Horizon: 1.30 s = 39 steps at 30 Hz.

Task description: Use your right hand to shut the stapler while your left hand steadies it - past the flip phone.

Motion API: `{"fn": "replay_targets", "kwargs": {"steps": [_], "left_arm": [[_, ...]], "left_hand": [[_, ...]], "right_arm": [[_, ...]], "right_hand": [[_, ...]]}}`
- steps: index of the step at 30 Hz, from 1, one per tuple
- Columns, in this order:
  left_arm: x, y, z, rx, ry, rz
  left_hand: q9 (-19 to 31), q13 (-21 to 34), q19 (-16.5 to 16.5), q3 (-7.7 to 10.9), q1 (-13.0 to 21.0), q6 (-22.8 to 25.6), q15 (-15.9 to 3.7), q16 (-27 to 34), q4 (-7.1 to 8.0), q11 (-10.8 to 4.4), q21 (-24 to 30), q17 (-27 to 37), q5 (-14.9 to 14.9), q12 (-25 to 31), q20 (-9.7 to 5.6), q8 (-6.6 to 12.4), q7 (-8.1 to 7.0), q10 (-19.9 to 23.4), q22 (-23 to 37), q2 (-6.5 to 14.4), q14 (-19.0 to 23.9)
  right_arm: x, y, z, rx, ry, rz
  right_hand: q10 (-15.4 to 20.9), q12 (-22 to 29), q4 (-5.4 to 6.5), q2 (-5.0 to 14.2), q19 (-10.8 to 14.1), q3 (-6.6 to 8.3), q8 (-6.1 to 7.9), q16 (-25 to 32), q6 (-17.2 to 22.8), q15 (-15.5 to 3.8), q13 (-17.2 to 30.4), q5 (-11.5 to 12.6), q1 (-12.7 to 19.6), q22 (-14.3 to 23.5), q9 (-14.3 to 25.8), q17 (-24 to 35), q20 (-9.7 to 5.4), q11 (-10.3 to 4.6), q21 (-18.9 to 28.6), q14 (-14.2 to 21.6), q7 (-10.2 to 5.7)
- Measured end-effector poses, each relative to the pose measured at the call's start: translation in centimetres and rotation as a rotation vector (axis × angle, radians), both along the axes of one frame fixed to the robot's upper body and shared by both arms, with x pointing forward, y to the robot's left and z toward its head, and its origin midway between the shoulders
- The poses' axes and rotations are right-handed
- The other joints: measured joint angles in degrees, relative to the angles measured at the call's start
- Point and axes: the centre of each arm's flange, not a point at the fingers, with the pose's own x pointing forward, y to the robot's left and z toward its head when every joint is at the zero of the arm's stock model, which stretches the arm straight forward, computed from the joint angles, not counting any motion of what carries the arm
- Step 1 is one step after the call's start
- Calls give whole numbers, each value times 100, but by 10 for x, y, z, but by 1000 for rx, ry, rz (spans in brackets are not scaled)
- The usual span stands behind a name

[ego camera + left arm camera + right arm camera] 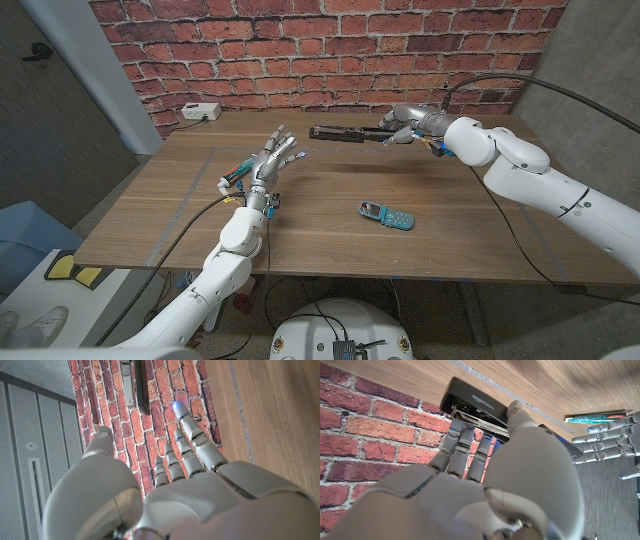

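Left robot hand (268, 165) spread empty over wooden table (330, 235); right robot hand (398, 127) touches stapler (340, 132) by brick wall (330, 50)

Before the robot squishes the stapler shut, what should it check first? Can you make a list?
1. Black stapler held open above the wooden table: ok.
2. Right hand at the stapler: ok.
3. Left hand steadying the stapler: not ok, it hovers apart with fingers spread.
4. Blue flip phone out of the way: ok.
5. Right fingers clear of the staple channel: cannot tell.
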Motion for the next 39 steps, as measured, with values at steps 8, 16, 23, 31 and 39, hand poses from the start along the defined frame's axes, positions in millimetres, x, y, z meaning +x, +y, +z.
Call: {"fn": "replay_targets", "kwargs": {"steps": [8, 16, 23, 31, 39], "left_arm": [[3, -10, 0, 13, 2, -22], [5, -18, 1, 34, 5, -37], [6, -25, 1, 68, 16, -43], [6, -28, 4, 109, 14, -62], [8, -31, 6, 140, 14, -78]], "left_hand": [[37, 33, 87, -52, 60, 289, -4, 86, 52, -5, 36, 53, 0, 58, -53, 104, 42, 123, 16, 63, 220], [105, 80, 127, -102, 45, 508, -20, 149, 57, -44, 78, 107, 0, 113, -94, 199, -1, 267, 43, 139, 386], [100, 107, 125, -163, 45, 496, -17, 149, 43, -97, 78, 159, 0, 178, -92, 181, 8, 437, 70, 138, 376], [89, 208, -93, -140, 252, 626, -1, 149, 0, -129, 51, 233, 45, 218, 0, 181, -245, 426, 96, 345, 134], [117, 356, -152, -162, 381, 1187, 4, 149, -22, -232, 51, 319, 68, 261, -3, 385, -526, 384, 123, 406, 46]], "right_arm": [[-6, 4, 0, -21, 1, 14], [-10, 7, 0, -42, 3, 22], [-12, 9, 1, -59, 8, 27], [-13, 13, 3, -79, 16, 34], [-11, 16, 2, -99, 34, 39]], "right_hand": [[0, 12, 0, 0, 32, 0, 0, -1, -1, -1, -27, -3, 0, -6, -3, 0, -32, -1, 21, 1, -1], [1, 12, 0, 0, 32, 0, -2, -23, -1, 8, -27, -9, 0, -5, -2, 1, -32, -1, 21, 33, -1], [1, 12, 0, 0, 31, 0, -12, -39, -1, -1, -41, 0, 0, -2, -2, 13, -32, -1, 43, 41, -1], [21, 5, 0, -16, 31, 0, -7, -44, -2, -1, -54, 0, -16, -2, 0, 7, -31, -21, 43, 41, -1], [53, -5, 0, -39, 42, 0, 1, -45, -2, -10, -52, 0, -39, -2, 1, 1, -20, -8, 43, 71, -2]]}}
